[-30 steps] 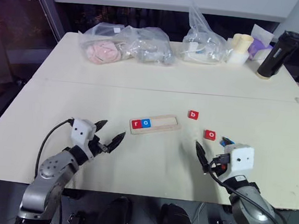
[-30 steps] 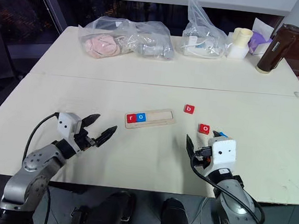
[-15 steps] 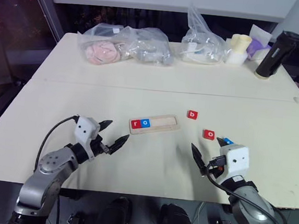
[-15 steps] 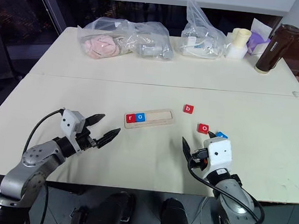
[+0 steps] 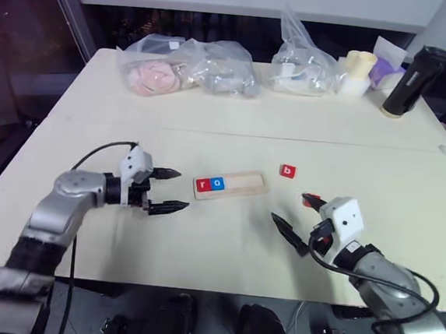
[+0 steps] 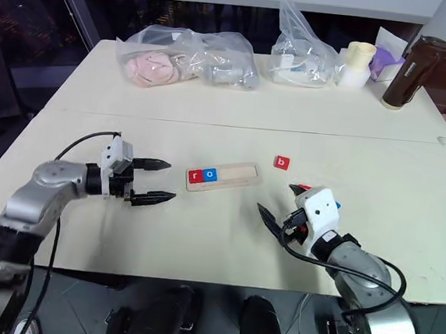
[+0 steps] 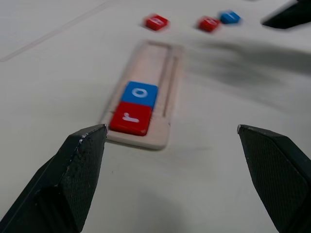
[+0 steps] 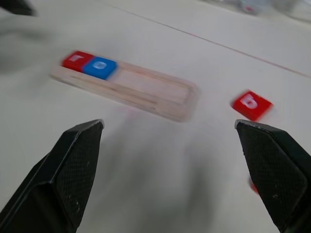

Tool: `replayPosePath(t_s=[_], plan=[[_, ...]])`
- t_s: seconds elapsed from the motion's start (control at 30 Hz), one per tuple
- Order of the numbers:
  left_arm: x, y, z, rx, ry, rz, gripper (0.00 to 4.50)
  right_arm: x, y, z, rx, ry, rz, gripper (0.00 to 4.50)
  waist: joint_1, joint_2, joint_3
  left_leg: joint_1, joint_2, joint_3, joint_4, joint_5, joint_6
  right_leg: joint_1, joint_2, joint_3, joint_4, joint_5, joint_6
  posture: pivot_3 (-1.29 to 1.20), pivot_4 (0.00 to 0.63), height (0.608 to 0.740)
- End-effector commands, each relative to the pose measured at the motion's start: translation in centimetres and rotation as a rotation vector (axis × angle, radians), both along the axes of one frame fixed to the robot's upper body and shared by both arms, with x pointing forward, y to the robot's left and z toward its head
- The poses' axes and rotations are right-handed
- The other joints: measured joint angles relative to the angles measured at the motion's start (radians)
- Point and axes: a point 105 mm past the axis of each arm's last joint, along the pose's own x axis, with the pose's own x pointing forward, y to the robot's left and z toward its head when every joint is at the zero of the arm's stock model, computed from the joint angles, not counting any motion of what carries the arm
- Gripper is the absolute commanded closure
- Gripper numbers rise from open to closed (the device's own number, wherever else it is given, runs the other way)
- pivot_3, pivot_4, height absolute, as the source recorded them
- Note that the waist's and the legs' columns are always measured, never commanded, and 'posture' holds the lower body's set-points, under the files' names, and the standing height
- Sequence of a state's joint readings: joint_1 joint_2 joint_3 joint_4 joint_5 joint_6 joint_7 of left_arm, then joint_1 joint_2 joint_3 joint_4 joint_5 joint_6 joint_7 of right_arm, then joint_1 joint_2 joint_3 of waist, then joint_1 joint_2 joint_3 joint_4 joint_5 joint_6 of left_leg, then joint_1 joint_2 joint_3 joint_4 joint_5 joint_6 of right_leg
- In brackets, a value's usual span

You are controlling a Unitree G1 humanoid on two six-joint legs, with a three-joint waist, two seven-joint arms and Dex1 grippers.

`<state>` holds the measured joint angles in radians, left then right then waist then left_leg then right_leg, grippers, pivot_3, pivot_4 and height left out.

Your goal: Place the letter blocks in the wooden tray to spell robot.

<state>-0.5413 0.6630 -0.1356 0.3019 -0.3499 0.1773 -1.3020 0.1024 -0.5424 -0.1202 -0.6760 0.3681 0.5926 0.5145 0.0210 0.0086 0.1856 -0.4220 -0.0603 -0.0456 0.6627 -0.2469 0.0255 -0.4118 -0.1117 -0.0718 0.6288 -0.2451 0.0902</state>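
Left eye view, wooden tray lying left-right (r, o at left end), both grippers wide

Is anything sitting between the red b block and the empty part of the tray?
Nothing visible does: bare table separates the red b block from the wooden tray, whose right portion past the r and o is empty.

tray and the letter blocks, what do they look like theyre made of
The tray: pale unfinished-looking wood, matte, with faint grain and a routed groove. The letter blocks, such as the red r and blue o: smooth, evenly coloured tiles with white letters, slightly glossy; painted wood or plastic, hard to say which.
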Motion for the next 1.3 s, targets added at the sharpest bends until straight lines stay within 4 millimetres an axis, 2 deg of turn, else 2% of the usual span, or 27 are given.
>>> replayPosePath(t_s=[0.03,0.17,0.3,0.43,0.6,1.3], plan=[[1.2,-0.1,-0.8,0.098,-0.029,-0.115,0.0,-1.0,0.9,1.8,-0.051,-0.02,0.101,0.03,0.0,0.0,0.0,0.0,0.0,0.0,0.0,0.0,0.0,0.0,0.0,0.0,0.0,0.0,0.001,0.0,0.15,0.74],[3.4,-1.3,-0.6,0.115,-0.051,-0.134,0.0,-1.7,0.7,2.2,-0.153,0.027,0.162,0.03,0.011,-0.005,0.002,-0.002,0.0,0.003,0.0,0.0,0.0,-0.001,-0.001,0.001,0.0,0.002,0.006,0.0,0.15,0.74],[4.7,-2.7,-0.4,0.095,-0.05,-0.127,0.0,-2.5,0.3,2.6,-0.228,0.082,0.214,0.03,0.019,-0.011,0.005,-0.004,0.0,0.004,0.001,0.0,0.001,-0.002,-0.002,0.001,0.0,0.004,0.008,0.0,0.15,0.74],[5.3,-3.2,-0.8,0.091,-0.046,-0.096,0.0,-2.5,0.2,3.6,-0.225,0.065,0.211,0.03,0.018,-0.016,0.008,-0.004,0.0,0.005,0.002,0.0,0.001,-0.002,-0.003,0.001,0.0,0.004,0.009,0.0,0.15,0.74],[5.2,-3.6,-1.2,0.077,-0.015,-0.1,0.0,-2.3,0.4,4.2,-0.213,0.046,0.199,0.03,0.019,-0.018,0.009,-0.004,0.0,0.005,0.002,0.0,0.001,-0.002,-0.003,0.001,0.0,0.005,0.01,0.0,0.15,0.74],[4.3,-5.1,-4.8,0.156,-0.01,-0.098,0.0,-1.7,0.6,4.1,-0.218,0.016,0.168,0.03,0.022,-0.018,0.008,-0.002,0.0,0.005,0.005,0.0,0.001,0.001,-0.005,0.001,0.0,0.006,0.011,0.0,0.15,0.74]])
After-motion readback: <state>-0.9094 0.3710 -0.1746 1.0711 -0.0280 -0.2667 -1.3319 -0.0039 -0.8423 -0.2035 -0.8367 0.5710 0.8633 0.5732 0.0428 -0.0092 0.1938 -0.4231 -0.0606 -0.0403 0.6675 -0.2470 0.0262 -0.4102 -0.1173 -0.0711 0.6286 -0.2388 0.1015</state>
